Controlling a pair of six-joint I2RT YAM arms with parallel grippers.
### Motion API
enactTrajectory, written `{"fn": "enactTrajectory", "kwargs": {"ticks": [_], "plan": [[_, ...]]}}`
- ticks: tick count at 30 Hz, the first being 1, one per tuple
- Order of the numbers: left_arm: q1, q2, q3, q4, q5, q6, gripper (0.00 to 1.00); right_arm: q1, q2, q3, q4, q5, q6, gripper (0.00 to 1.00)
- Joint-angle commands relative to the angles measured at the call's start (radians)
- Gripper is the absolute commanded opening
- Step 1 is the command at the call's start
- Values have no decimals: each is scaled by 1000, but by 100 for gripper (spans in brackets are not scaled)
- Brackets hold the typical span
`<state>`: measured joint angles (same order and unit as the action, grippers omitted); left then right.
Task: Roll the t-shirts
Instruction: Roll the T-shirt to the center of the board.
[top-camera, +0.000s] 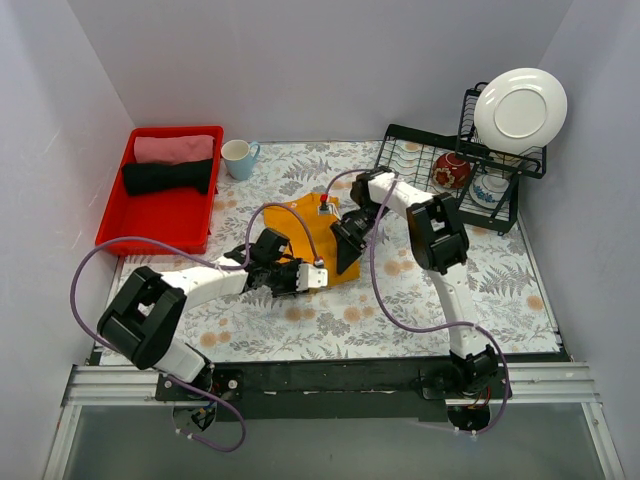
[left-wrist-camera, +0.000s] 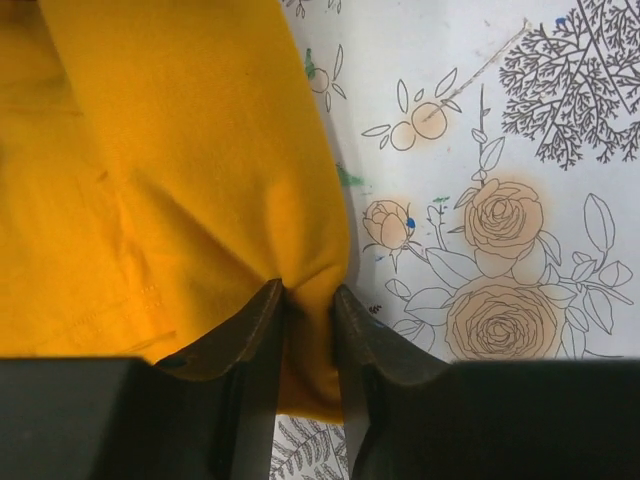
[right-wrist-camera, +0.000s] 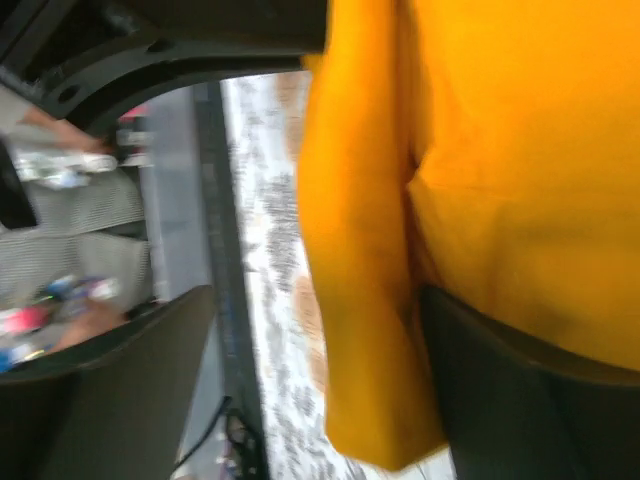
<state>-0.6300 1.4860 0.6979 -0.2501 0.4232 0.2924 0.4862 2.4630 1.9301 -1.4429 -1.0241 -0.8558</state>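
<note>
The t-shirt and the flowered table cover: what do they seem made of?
The t-shirt looks like soft matte cloth: it creases where the left gripper pinches it. The table cover seems a flat, smooth printed sheet, perhaps vinyl or paper.

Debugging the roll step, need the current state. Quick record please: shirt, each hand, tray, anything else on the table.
t-shirt: orange-yellow, bunched mid-table between both hands
left hand: shut on a fold at the shirt's edge
right hand: fingers apart, shirt draped against one finger; view blurry
red tray: far left, holds a pink roll and a black roll
mug: upright, beside the tray
dish rack: far right, white plate standing in it
</note>
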Motion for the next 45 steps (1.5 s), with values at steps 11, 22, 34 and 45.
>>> {"fn": "enactTrajectory", "kwargs": {"ticks": [11,22,34,45], "plan": [[268,258,334,-555,454,-64,6,-55,-958,-917,1245,445,-22,99],[326,293,437,-595,672,-150,4,198,-1018,-1117,1490,515,-199,88],[357,327,462,-615,684,-141,4,226,-854,-1157,1622,452,-344,88],[388,286,427,-591,588,-128,42,221,-697,-1022,1653,475,-331,14]]}}
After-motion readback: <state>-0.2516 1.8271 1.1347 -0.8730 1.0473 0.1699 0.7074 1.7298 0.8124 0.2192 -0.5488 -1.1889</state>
